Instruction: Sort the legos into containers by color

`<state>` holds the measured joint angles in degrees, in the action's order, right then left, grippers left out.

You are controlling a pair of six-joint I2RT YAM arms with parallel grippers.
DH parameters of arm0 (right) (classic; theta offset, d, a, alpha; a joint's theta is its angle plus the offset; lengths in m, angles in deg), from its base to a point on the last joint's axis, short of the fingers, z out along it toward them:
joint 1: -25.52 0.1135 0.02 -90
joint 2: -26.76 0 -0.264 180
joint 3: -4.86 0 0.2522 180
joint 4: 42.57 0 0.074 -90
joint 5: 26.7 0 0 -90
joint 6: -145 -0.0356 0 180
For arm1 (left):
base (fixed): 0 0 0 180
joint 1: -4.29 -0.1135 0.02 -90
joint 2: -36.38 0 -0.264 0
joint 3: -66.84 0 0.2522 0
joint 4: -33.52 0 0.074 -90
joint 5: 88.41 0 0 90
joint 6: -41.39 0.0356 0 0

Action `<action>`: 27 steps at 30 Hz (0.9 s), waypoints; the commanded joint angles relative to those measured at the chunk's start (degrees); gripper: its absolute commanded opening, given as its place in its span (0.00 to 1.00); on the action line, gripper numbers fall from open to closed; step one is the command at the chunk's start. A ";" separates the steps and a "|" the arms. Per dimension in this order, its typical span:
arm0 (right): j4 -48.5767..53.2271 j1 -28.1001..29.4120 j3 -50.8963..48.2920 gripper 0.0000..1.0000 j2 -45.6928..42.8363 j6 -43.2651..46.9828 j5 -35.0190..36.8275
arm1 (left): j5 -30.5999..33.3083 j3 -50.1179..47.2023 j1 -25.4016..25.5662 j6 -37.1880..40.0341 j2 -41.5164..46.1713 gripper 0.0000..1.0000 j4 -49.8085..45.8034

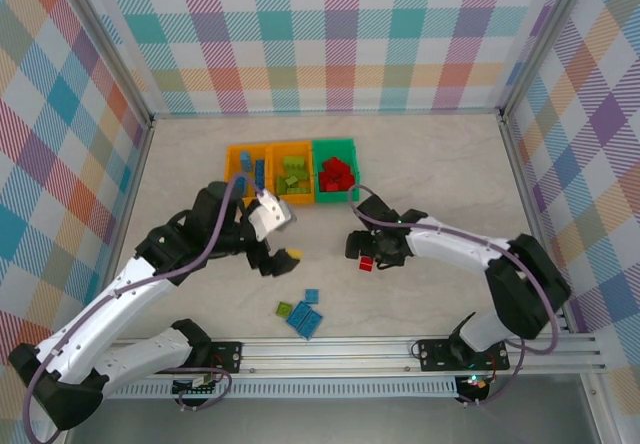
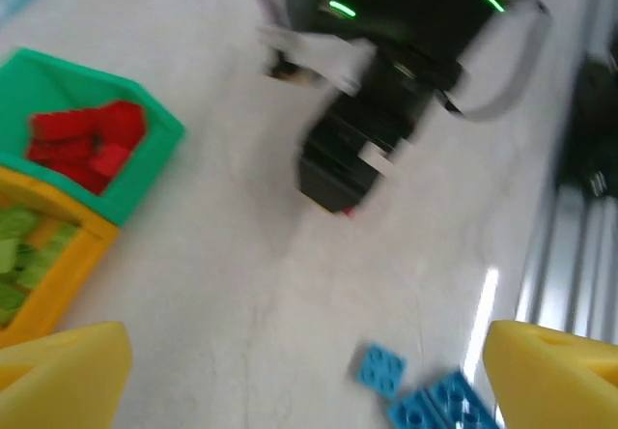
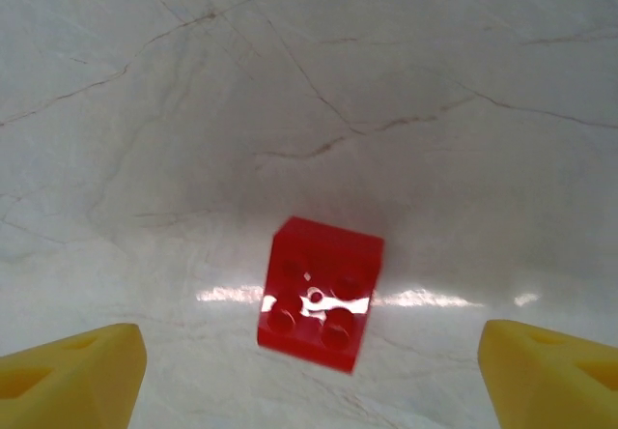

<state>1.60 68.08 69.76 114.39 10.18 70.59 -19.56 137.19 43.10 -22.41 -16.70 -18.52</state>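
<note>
On the far surface (image 1: 430, 164), side by side: one orange container (image 1: 230, 169) with blue legos (image 1: 250, 169), a second orange container (image 1: 292, 145) with lime, one green container (image 1: 354, 164) with red. Nearer, one red lego (image 3: 321, 294) untouched between the fingers of the open right claw (image 3: 309, 371). Three loose blue legos (image 1: 300, 314) and one lime one near the open, empty left claw (image 2: 309, 381).

The tabletop (image 3: 435, 81) looks like pale, marble-patterned laminate: smooth, thinly veined and glossy enough to carry a streak of light. The red lego (image 3: 322, 294) is hard moulded plastic, shiny on its studs, as are the blue legos (image 1: 302, 316). The green container (image 2: 145, 173) and orange containers (image 1: 290, 145) are smooth plastic. The right claw (image 3: 309, 376) has fingertips (image 3: 68, 376) of matt yellow plastic. The rail (image 1: 350, 349) is brushed metal.
</note>
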 commanded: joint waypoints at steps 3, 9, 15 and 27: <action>4.66 1.72 4.18 0.78 7.26 -4.37 3.36 | -6.03 -3.97 0.57 11.54 1.82 1.00 -0.07; 5.22 2.26 4.78 0.44 10.26 -4.86 5.14 | -4.30 -4.55 0.49 13.66 -0.08 1.00 -1.52; 0.20 2.26 5.21 0.25 1.66 1.26 5.50 | -8.12 -6.94 0.54 18.74 0.65 1.00 -3.26; -24.96 -4.11 18.97 0.23 7.09 26.11 6.67 | -5.96 -11.17 0.35 19.96 -1.01 1.00 -1.71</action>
<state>-15.93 66.07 85.32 115.35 27.97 76.23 -25.74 126.31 43.23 -2.89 -16.44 -19.75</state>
